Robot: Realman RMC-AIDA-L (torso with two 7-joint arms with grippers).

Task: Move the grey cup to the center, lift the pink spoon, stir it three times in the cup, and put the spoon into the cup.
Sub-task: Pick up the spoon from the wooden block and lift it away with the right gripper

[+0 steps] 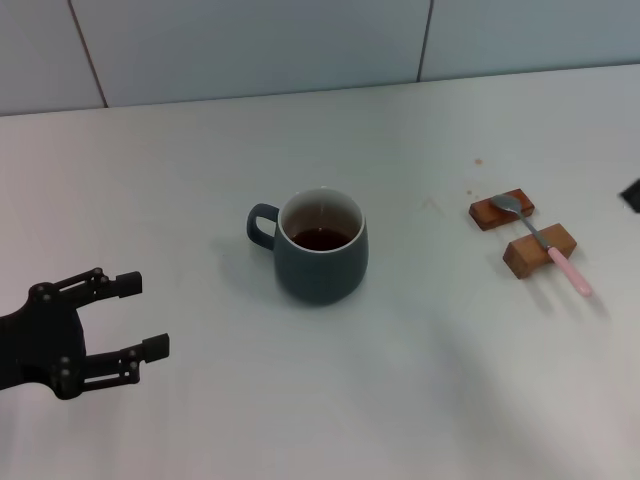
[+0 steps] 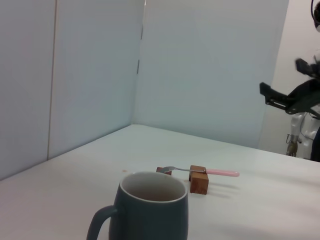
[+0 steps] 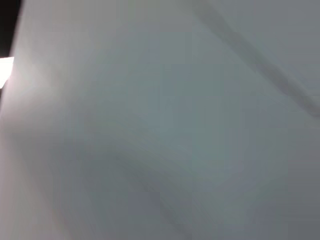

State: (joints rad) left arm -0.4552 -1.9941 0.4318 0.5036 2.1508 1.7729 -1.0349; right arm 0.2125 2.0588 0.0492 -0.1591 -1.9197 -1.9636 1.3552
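**Cup at centre, spoon on its rests**

White bench point(image 1: 420, 400) under pale wall panels, seams visible along the upper edge of the head frame. At centre of the frame, the grey cup point(image 1: 321, 246), upright, handle turned toward the left, dark brown liquid low inside against a pale inner wall. Toward the right of the frame, well apart from the cup, the pink spoon point(image 1: 545, 244) laid across two wooden rest blocks point(image 1: 540, 250), silver bowl on the farther block, pink handle jutting past the nearer one toward lower right. In the lower left corner, the left end effector point(image 1: 145, 316), released, black fingers spread and pointing toward the cup, clear of it. At the right edge, only a dark sliver of the right arm; in the left wrist frame, the right end effector point(image 2: 280, 82) raised at far right above the bench, fingers apart, nothing between them. Same frame: cup in the foreground, spoon and blocks behind it.
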